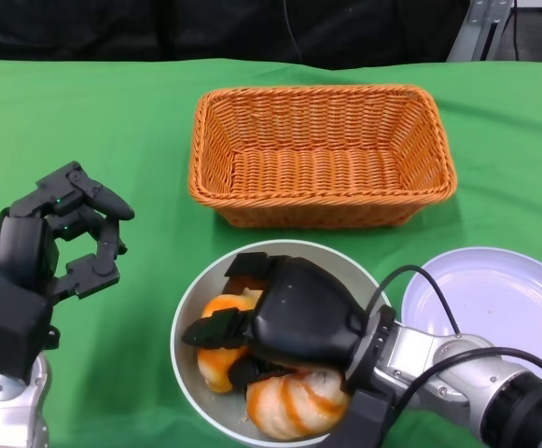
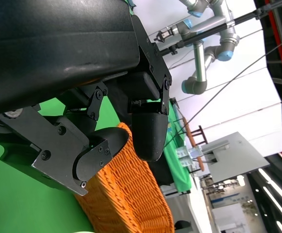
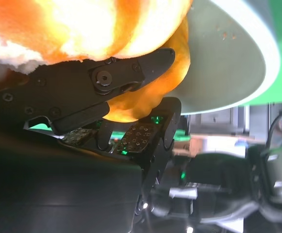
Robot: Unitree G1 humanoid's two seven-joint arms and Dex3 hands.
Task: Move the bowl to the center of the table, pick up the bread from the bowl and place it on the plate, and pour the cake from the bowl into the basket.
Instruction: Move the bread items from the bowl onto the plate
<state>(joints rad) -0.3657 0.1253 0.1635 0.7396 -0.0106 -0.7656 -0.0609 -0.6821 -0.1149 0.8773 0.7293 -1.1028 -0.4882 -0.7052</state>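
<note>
The bowl [image 1: 188, 322] sits at the near edge of the green bench [image 1: 140, 121], and everything else is placed from it. Inside it lie 2 orange-and-white baked pieces: the bread [image 1: 294, 403] at the bowl's near side, striped orange, and the cake [image 1: 222, 306] toward its left side. The right hand [image 1: 280, 317] reaches into the bowl from the right, its fingers [image 3: 131, 73] pressed against an orange piece; the right wrist view shows them closing around it, though whether it is fully held cannot be told. The left hand [image 1: 70, 233] hovers to the left of the bowl, well apart from it, holding nothing, fingers [image 2: 148, 133] closed. The white plate [image 1: 494, 299] lies just to the right of the bowl. The wicker basket [image 1: 322, 154] stands just beyond the bowl, farther back on the bench.
</note>
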